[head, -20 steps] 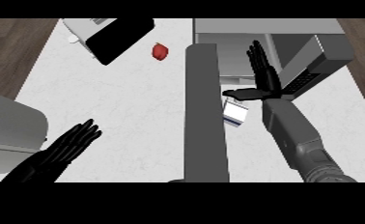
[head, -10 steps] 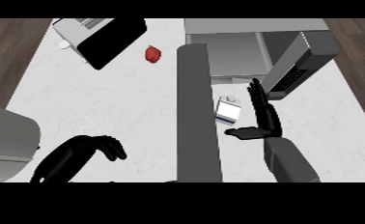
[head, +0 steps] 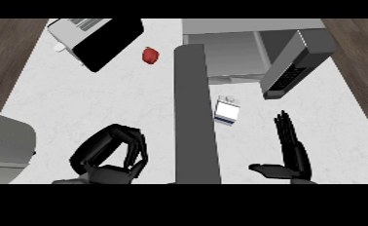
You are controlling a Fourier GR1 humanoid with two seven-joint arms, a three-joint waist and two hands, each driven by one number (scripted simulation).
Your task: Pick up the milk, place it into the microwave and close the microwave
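Head view. The microwave [head: 248, 49] sits at the far edge of the white desk [head: 86, 103], its cavity open toward the viewer. Its door [head: 195, 113] stands swung out, seen edge-on as a long grey slab running from the microwave's front left corner down toward the near edge of the desk. A dark control panel [head: 291, 71] tilts along the microwave's right side.

The milk [head: 226, 110] is a small white carton with a blue band. It rests on the desk just in front of the microwave's opening, just beside the right face of the door; whether it touches the door is hard to tell from this angle. Nothing holds it.

The right hand [head: 291, 154] shows to the right of the door and nearer than the milk, apart from it. Its fingers [head: 285, 127] are straight and held together, pointing toward the microwave, with the thumb stuck out to the left.

The left hand [head: 108, 154] shows on the other side of the door, low in the view. Its fingers [head: 133, 144] are curled into a loose fist and close on nothing.

Left of the microwave, a small red object [head: 150, 55] lies on the desk. Farther left, a black and grey flat appliance [head: 93, 37] lies slantwise at the far corner. A grey rounded thing [head: 14, 144] shows at the left edge.
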